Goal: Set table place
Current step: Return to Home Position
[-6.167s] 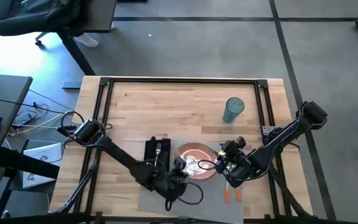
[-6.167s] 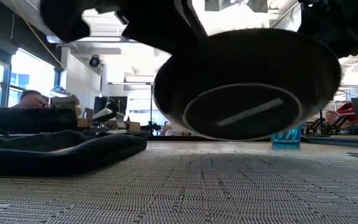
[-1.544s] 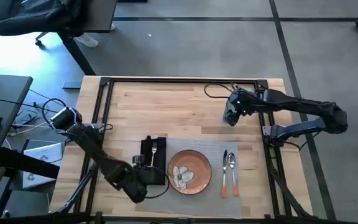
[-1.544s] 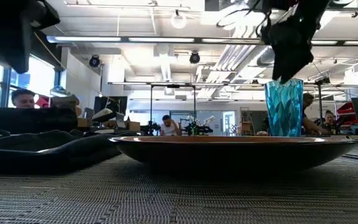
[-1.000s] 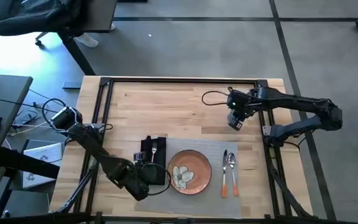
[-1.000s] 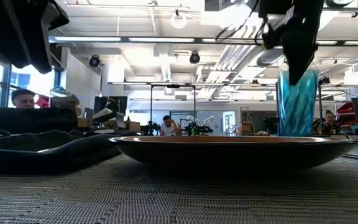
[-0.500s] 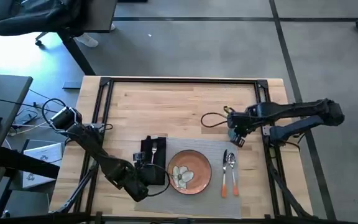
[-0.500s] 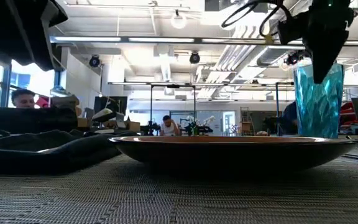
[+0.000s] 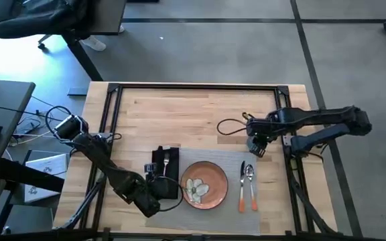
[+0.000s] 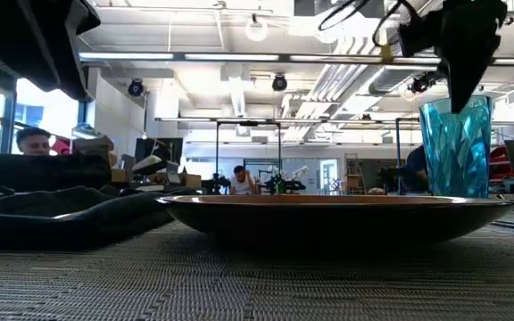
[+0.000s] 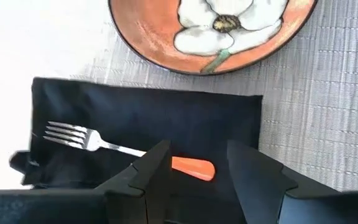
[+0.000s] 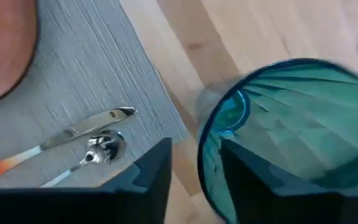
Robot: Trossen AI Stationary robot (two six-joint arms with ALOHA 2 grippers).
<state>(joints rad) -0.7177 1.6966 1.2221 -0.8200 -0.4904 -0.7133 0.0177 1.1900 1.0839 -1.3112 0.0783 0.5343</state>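
**Q:** Largest parts?
**A:** Table (image 9: 179, 110); grey placemat (image 9: 267, 181) at lower centre, plate (image 9: 204, 185) in its middle, black napkin (image 9: 158, 159) bearing the fork (image 11: 92, 140) at the plate's left.

**Q:** Smaller ones?
**A:** Blue cup (image 10: 454, 147) stands just off the mat's upper right corner, with the right gripper (image 9: 256, 146) spread astride its rim. The left gripper (image 11: 199, 149) is spread and empty over the fork handle.

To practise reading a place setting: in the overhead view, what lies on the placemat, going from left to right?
napkin → plate → knife → spoon
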